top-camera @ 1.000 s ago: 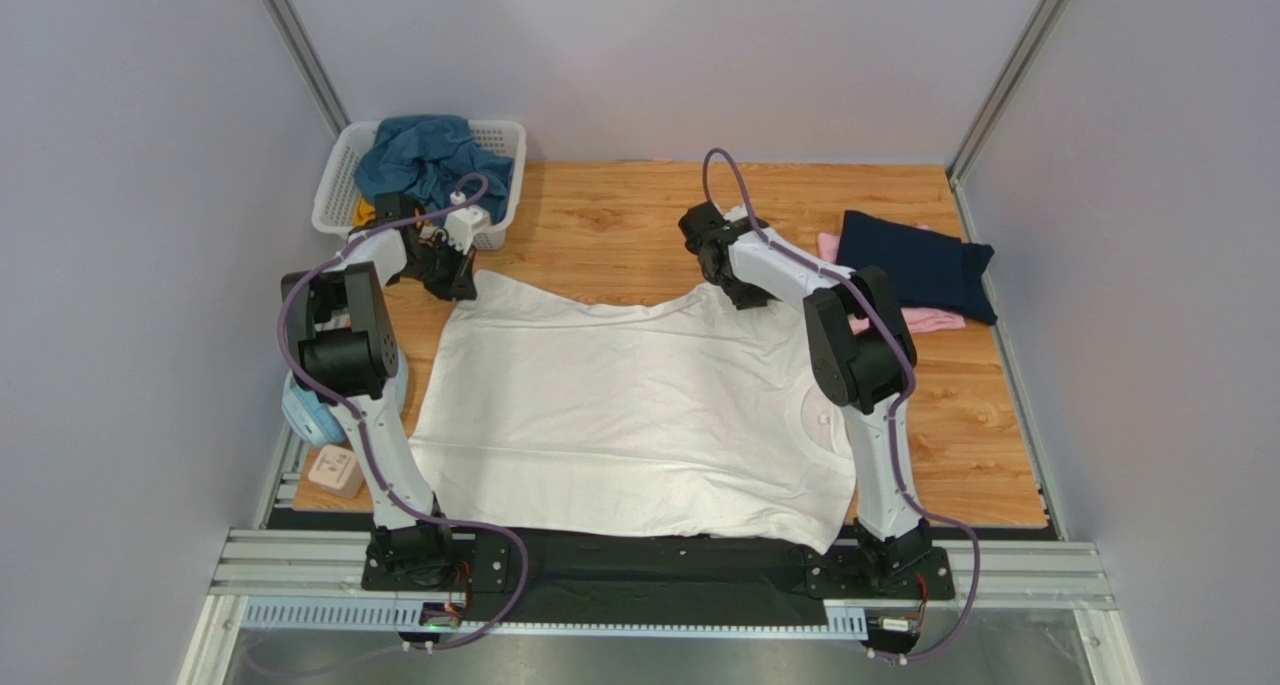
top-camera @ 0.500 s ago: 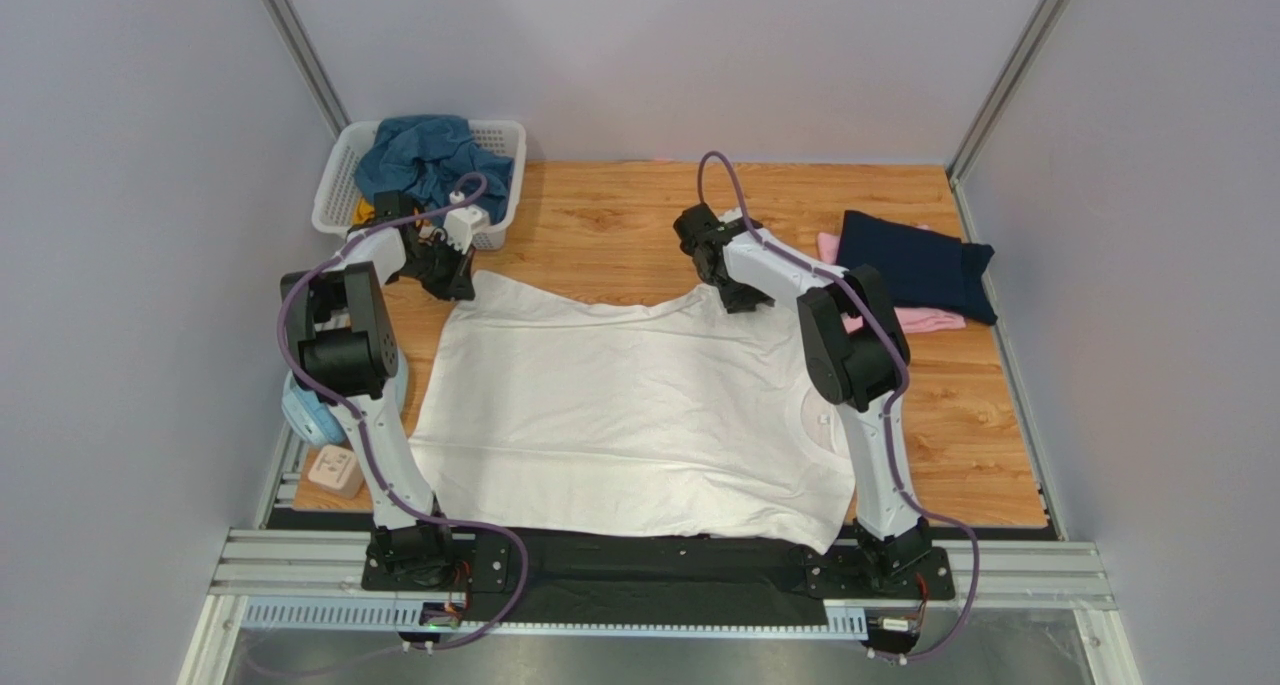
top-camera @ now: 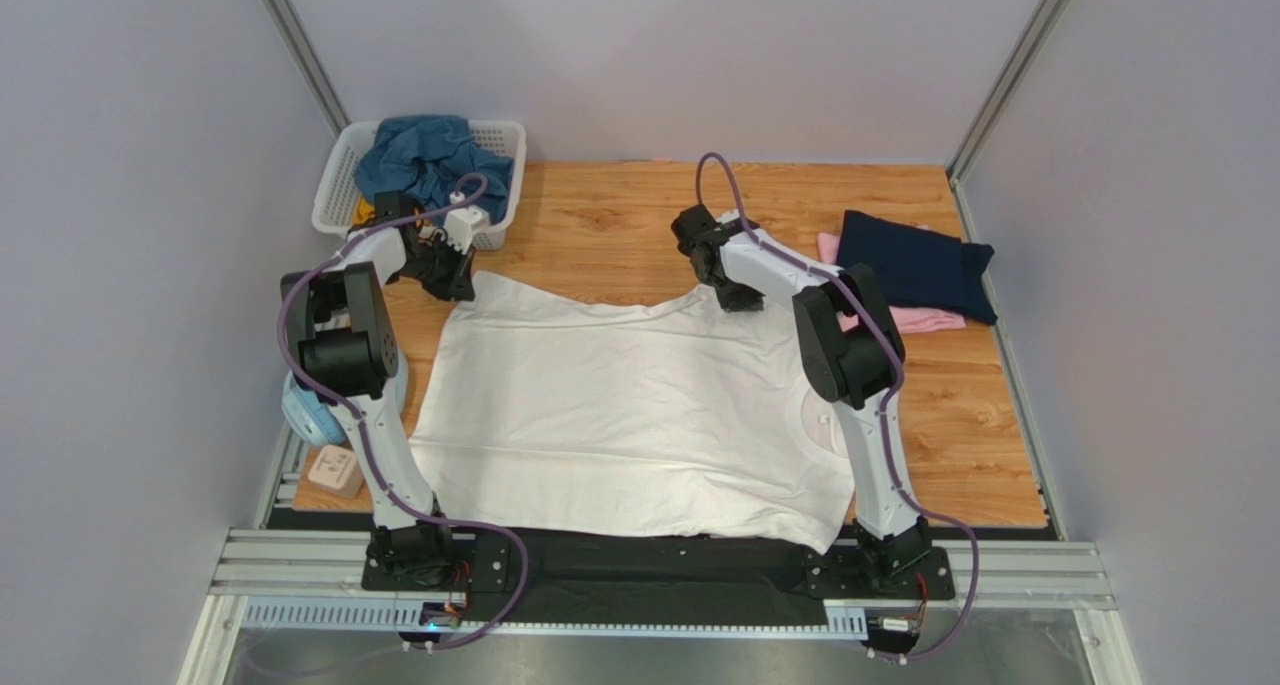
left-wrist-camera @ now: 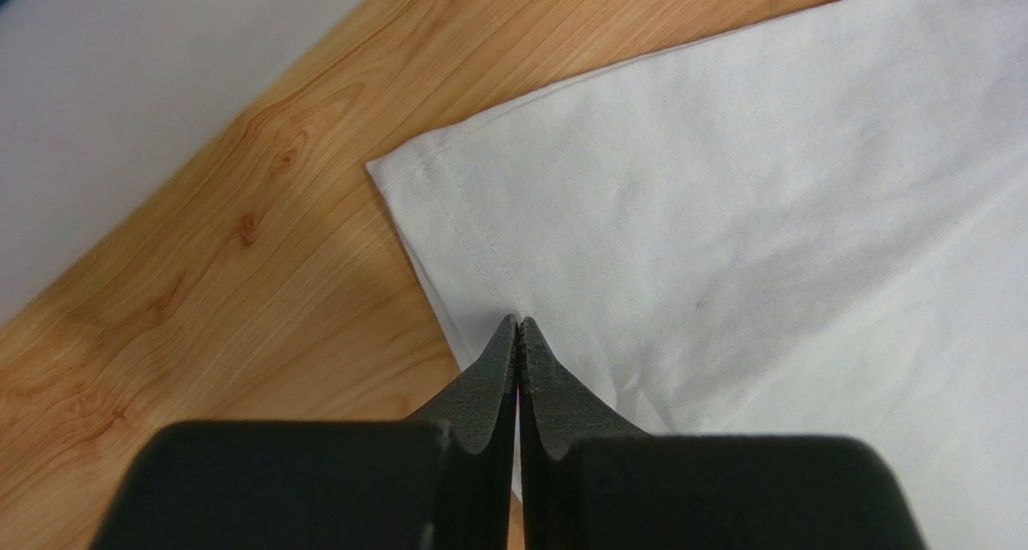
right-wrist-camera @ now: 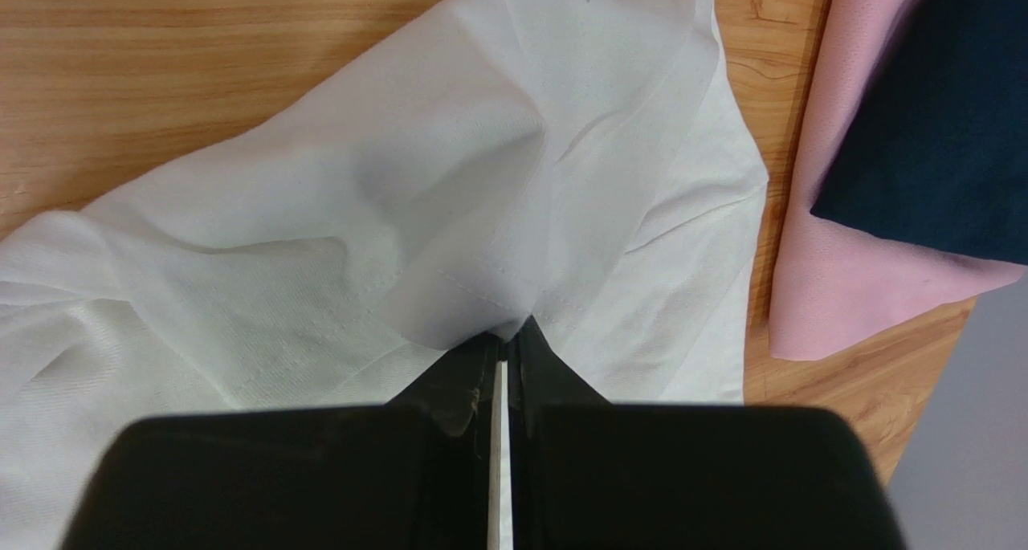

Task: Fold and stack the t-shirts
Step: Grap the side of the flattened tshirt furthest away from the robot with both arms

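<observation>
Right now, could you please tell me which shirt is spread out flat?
The white shirt, opened out across the table. The navy shirt and pink shirt lie folded at the right, and the blue shirt is bunched in the basket.

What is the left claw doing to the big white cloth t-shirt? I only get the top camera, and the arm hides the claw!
Observer: In the left wrist view, the left gripper is shut on the stitched hem of the large white cloth t-shirt, near a corner.
Operator: And the other claw?
Observer: The right gripper is shut too, pinching a raised fold of the same shirt; a thin white strip shows between its fingers.
Operator: Is the pink one close to it?
Observer: The folded pink cloth shirt, lying under the folded navy cloth shirt, sits right beside the white sleeve. Whether they touch, I cannot tell.
</observation>
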Robot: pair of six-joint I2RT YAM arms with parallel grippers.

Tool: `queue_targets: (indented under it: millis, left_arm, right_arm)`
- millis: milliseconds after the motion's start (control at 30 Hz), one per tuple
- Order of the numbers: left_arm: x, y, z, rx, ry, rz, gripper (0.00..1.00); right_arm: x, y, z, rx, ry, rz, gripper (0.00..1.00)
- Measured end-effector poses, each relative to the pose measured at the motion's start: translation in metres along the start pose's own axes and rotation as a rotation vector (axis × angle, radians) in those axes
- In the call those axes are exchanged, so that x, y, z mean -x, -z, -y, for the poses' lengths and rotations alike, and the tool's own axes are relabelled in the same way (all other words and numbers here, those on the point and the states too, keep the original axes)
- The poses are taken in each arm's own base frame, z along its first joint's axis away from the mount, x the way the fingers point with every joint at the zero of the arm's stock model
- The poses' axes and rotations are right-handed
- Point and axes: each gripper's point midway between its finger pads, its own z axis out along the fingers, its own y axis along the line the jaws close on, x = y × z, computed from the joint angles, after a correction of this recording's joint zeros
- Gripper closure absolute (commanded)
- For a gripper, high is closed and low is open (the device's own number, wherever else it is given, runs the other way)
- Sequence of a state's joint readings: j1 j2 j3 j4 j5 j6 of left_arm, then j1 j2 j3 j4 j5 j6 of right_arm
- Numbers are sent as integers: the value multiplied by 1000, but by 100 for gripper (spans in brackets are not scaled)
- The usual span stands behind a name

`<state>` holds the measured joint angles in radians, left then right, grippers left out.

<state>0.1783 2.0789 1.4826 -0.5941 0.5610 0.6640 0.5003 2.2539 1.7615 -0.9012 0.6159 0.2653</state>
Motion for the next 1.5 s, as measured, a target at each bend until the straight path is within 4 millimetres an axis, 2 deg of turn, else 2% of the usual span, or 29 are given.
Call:
queue_targets:
  millis: [167,267,400,533,667,733,767,867,1067,1300,1500]
  left_arm:
    - [0,1,-1,8,2,-1,99]
    - [4,5,-1,14,4,7,100]
    - [20,20,2,30,-2,45,100]
    - [42,45,7,59,-30,98,100]
    - [57,67,17,74,-54,148,100]
    - [58,72,23,72,-56,159,91]
    - [57,71,25,68,-54,158,81]
    - [46,64,29,50,-20,138,66]
    - [31,42,32,28,15,79,66]
    - [37,20,36,15,11,46,66]
    - [43,16,33,29,12,43,66]
  right_arm:
    - [1,2,4,-8,-2,0,100]
    - [4,12,12,-13,-10,12,100]
    - [18,40,31,-6,-53,66,100]
    - [33,72,51,11,-115,138,100]
    - [41,95,65,27,-164,183,100]
    - [39,99,68,30,-177,187,100]
    - [37,100,68,31,-177,182,100]
    - [20,96,65,26,-160,148,100]
    - [-24,93,54,28,-109,74,100]
    - [-70,129,62,61,-120,67,100]
    - [-115,154,68,69,-120,41,100]
